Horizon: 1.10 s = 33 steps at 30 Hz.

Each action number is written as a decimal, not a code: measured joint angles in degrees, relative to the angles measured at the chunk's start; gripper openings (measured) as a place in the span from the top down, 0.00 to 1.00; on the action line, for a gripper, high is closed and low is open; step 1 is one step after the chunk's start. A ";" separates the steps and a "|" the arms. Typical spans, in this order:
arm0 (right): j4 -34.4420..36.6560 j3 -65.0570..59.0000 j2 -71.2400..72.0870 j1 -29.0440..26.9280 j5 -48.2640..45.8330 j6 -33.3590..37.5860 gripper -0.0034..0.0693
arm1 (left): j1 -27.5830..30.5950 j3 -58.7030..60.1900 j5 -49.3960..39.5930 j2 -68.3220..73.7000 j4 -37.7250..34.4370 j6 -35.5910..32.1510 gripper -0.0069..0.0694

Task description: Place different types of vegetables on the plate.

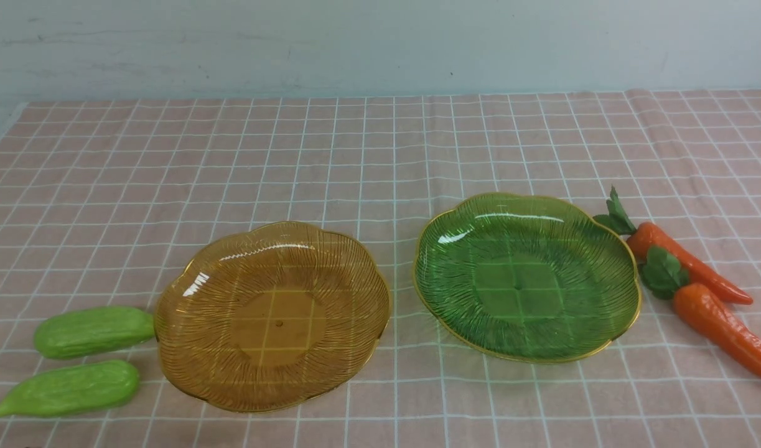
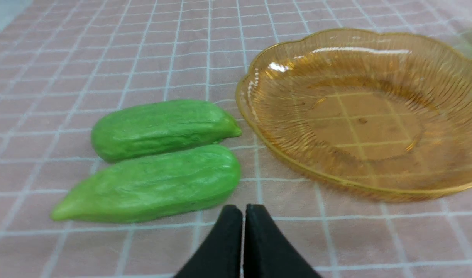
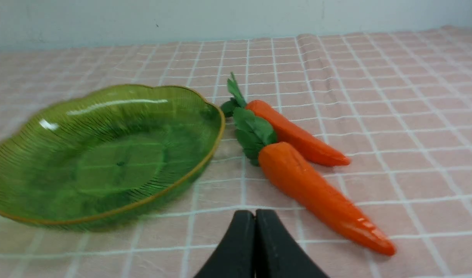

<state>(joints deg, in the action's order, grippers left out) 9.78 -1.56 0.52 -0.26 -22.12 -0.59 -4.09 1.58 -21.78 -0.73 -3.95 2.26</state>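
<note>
Pink-checked, the tabletop point(image 1: 380, 155) carries the amber plate point(image 1: 271, 317) and the green plate point(image 1: 526, 277), both bare, so I'd judge nothing done yet. The far cucumber point(image 1: 94, 331) and near cucumber point(image 1: 69, 389) lie just beside the amber one, the far carrot point(image 1: 691, 264) and near carrot point(image 1: 725, 333) beside the green. The left hand point(image 2: 243, 212) and right hand point(image 3: 255, 216) are clenched on nothing, each near its pair.

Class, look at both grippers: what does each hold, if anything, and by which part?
Nothing is held. The left gripper and the right gripper are both shut and empty.
</note>
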 joint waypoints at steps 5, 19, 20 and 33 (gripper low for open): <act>17.24 0.00 0.00 0.00 0.00 -7.52 0.97 | 0.00 0.00 -0.46 0.00 -16.17 10.58 0.91; 45.39 0.57 0.00 0.11 10.34 -6.78 0.97 | 0.00 -1.10 2.70 0.00 -44.64 19.38 0.91; 45.39 1.97 0.00 0.18 10.46 -3.92 0.97 | 0.00 -2.54 2.46 0.00 -44.69 17.80 0.91; 11.68 34.25 -35.57 0.63 -27.64 11.08 0.97 | 0.00 -26.92 -24.64 33.73 -26.72 4.85 0.91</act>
<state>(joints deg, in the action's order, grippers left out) 21.46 32.69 -35.06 0.37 -49.76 10.49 -4.09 -25.34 -46.42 33.00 -30.68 7.11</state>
